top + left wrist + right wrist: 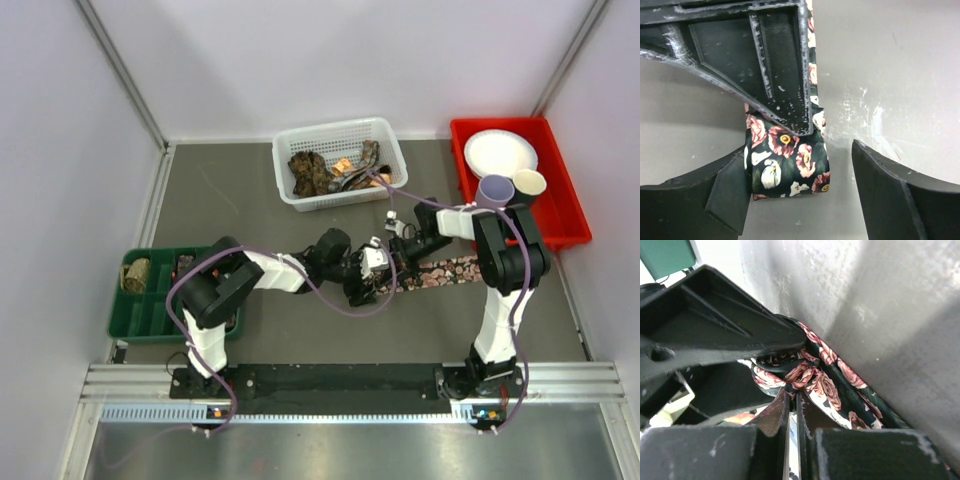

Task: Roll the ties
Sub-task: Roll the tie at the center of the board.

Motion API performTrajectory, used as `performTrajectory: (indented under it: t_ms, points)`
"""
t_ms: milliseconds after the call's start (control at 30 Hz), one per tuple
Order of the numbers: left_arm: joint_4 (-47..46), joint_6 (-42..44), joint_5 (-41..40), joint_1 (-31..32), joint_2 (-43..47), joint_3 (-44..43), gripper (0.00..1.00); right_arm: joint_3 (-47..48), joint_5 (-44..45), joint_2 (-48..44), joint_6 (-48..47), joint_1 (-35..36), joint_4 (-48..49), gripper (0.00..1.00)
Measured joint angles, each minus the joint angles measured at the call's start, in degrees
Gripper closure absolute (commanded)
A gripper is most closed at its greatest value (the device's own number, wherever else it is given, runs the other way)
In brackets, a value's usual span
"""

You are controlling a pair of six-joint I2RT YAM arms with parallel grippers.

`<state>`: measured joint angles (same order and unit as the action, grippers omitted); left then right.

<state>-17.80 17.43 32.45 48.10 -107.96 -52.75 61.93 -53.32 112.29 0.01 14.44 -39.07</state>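
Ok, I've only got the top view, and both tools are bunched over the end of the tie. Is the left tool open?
Observer: Yes. The left wrist view shows the left tool open, with the folded end of the tie between its fingers.
Operator: Is it touching either finger?
Observer: It lies against the one on that view's left, and there's a gap to the other.
Operator: And the right tool?
Observer: The right wrist view shows the right tool shut, with its tips seemingly pinching the bunched fabric.
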Motion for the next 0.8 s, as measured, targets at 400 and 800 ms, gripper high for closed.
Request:
performTrajectory:
  t_ms: [400,800]
  points:
    - [-44.0,-6.3,7.3,-1.9,-12.4,8.9,0.33,2.7,3.8,2.6,3.2,-0.6,-5.6,1.0]
    - [-45.3,-4.8,6.3,-1.6,-12.4,9.5,0.8,4.5,4.9,3.7,1.9,-1.2,-8.3,0.83]
